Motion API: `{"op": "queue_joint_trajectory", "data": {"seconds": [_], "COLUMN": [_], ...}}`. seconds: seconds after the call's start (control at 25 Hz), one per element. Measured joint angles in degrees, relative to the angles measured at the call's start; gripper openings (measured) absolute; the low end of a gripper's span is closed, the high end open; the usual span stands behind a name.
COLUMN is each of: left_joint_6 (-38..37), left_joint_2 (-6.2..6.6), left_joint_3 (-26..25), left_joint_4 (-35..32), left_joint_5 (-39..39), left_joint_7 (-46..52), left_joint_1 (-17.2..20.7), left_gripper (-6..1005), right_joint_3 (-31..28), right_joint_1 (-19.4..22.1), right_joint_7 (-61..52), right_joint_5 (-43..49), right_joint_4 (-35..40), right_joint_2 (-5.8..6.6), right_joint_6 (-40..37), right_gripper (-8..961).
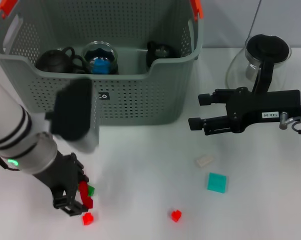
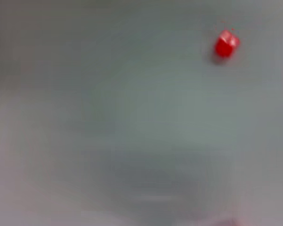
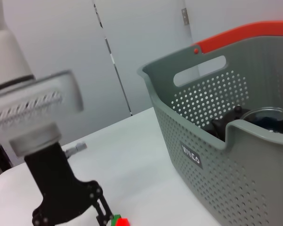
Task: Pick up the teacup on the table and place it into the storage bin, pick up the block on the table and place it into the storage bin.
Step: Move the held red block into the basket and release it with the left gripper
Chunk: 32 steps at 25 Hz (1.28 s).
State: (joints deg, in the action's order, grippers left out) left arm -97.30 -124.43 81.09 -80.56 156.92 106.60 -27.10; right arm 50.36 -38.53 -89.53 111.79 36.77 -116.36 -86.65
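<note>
White matte table [image 1: 140, 165], smooth – pale wall panels [image 3: 132, 47] behind in right wrist view. Storage bin [image 1: 140, 100] at far centre: grey-green perforated plastic, orange handle clips, dark teapots and glass cup inside. Glass carafe [image 1: 263, 60] at far right. Right gripper [image 1: 198, 111] beside bin, fingers parted, empty. Left gripper [image 1: 80, 197] low near left, fingers closed on a red block [image 1: 86, 192]. Loose blocks – teal square [image 1: 217, 182], cream [image 1: 205, 160], red cube [image 1: 176, 215], another red [image 1: 87, 218], green.
</note>
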Motion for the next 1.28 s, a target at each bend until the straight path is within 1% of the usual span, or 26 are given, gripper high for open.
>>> {"op": "queue_joint_trajectory", "data": {"seconds": [0.08,0.16,0.2,0.28,0.32,0.36,0.44,0.52,0.56,0.64,0.68,0.72,0.76,0.8,0.88,0.96,1.08,1.24,1.28], "left_joint_6": [-0.94,-1.45,-1.45,-3.55,-4.00,-4.81,-6.34,-8.31,-9.21,-10.89,-10.76,-9.80,-7.95,-5.41,-0.79,3.41,11.01,16.87,17.50], "left_joint_2": [0.07,0.09,0.09,0.17,0.18,0.25,0.61,1.59,2.27,4.31,4.99,6.42,7.39,8.20,9.39,9.96,10.36,11.30,11.37], "left_joint_3": [-3.93,-6.79,-6.79,-16.33,-18.24,-21.24,-28.61,-36.37,-39.40,-44.33,-44.93,-45.84,-46.08,-46.01,-45.65,-45.35,-44.58,-42.32,-42.08], "left_joint_4": [0.01,-0.13,-0.13,-0.62,-0.68,-0.68,-0.44,0.44,1.15,3.38,4.05,5.47,6.53,7.66,9.77,11.66,13.85,15.91,16.05], "left_joint_5": [-1.91,-3.48,-3.48,-9.19,-10.57,-12.42,-16.74,-21.47,-23.93,-29.90,-31.41,-33.64,-34.53,-34.66,-34.44,-34.18,-33.48,-31.99,-31.92], "left_joint_7": [3.37,5.90,5.90,9.69,10.07,10.49,11.67,12.25,12.32,12.84,13.23,14.10,15.01,15.91,17.20,17.64,18.03,19.72,19.85], "left_joint_1": [-0.66,-0.99,-0.99,-2.29,-2.61,-3.25,-5.27,-7.66,-8.65,-10.63,-11.09,-11.98,-12.62,-13.27,-14.33,-15.19,-16.11,-17.05,-17.14], "left_gripper": [627,627,627,628,628,628,628,628,628,628,628,628,628,628,628,628,628,628,716], "right_joint_3": [0.00,0.01,0.00,0.00,0.00,0.00,0.00,0.00,0.00,0.00,0.00,0.02,0.06,0.14,0.32,0.42,0.44,0.47,0.49], "right_joint_1": [0.05,0.08,0.09,0.13,0.16,0.18,0.19,0.15,0.11,-0.02,-0.06,-0.12,-0.18,-0.22,-0.36,-0.46,-0.59,-0.72,-0.74], "right_joint_7": [0.04,0.06,0.06,0.05,0.02,-0.08,-0.30,-0.39,-0.40,-0.41,-0.41,-0.39,-0.35,-0.29,-0.15,-0.05,-0.03,-0.08,-0.09], "right_joint_5": [0.00,0.00,0.00,0.00,0.00,0.00,0.06,0.15,0.20,0.27,0.31,0.32,0.33,0.34,0.35,0.35,0.35,0.40,0.42], "right_joint_4": [-0.03,-0.13,-0.16,-0.17,-0.17,-0.12,-0.04,0.06,0.07,0.08,0.10,0.12,0.14,0.14,0.15,0.15,0.22,0.24,0.24], "right_joint_2": [0.10,0.19,0.22,0.26,0.29,0.31,0.40,0.45,0.47,0.51,0.53,0.54,0.54,0.54,0.53,0.53,0.53,0.63,0.66], "right_joint_6": [0.00,0.00,-0.01,-0.09,-0.17,-0.24,-0.38,-0.48,-0.53,-0.56,-0.57,-0.56,-0.56,-0.55,-0.46,-0.44,-0.49,-0.63,-0.65], "right_gripper": [911,911,911,911,911,911,911,911,911,911,911,911,911,911,911,911,911,911,911]}}
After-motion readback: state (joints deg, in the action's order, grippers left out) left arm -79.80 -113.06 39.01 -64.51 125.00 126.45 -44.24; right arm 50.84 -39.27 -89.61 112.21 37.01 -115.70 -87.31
